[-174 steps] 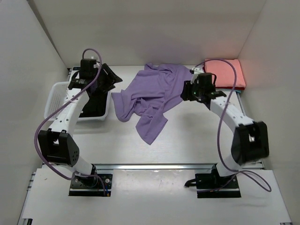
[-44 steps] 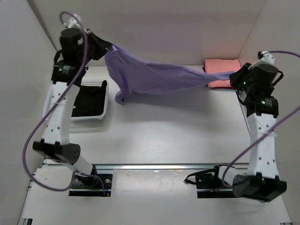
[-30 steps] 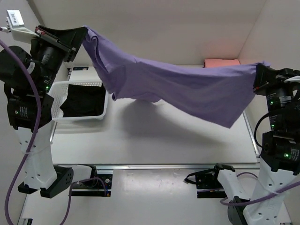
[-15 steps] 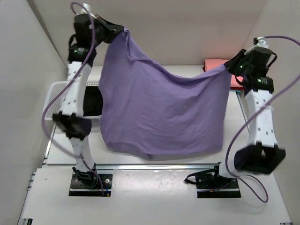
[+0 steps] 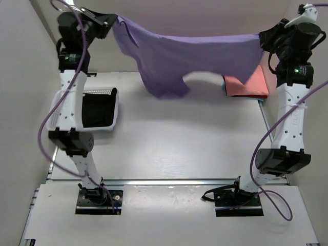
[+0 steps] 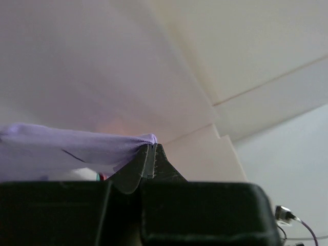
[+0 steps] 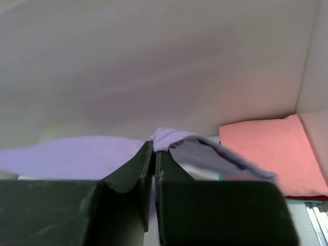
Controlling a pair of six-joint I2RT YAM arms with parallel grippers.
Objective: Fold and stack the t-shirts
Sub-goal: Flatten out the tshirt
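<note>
Both arms stand tall, and the lilac-purple shirt [image 5: 189, 51] is strung between them, high above the far half of the desk [image 5: 179, 143] and touching nothing below. On the far left, the left tool [image 5: 115, 21] is pinched tight on one corner of the cloth. The left wrist view confirms it: the jaws meet at the left tool's tips [image 6: 152, 154], with the lilac-purple shirt [image 6: 61, 148] trailing away to the left from the pinch.

Over on the far right, the right tool [image 5: 260, 40] is clamped on the opposite corner. Its own camera shows the right tool's tips [image 7: 155, 148] closed, with a small fold of the lilac-purple shirt [image 7: 169, 136] poking up between them.

The top edge of the shirt runs almost taut from tool to tool. Left of centre the body sags into a bunched lobe, and on the right a flat flap hangs down.

That flap covers the far left part of the salmon-pink shirt [image 5: 251, 84], which lies folded flat at the far right corner of the desk. The right wrist view also catches the salmon-pink shirt [image 7: 261, 154]. A sliver of teal cloth [image 5: 224, 88] peeks out beneath it.

At the left side of the desk sits the white basket [image 5: 117, 110], with the black shirt [image 5: 95, 110] lying inside it.
</note>
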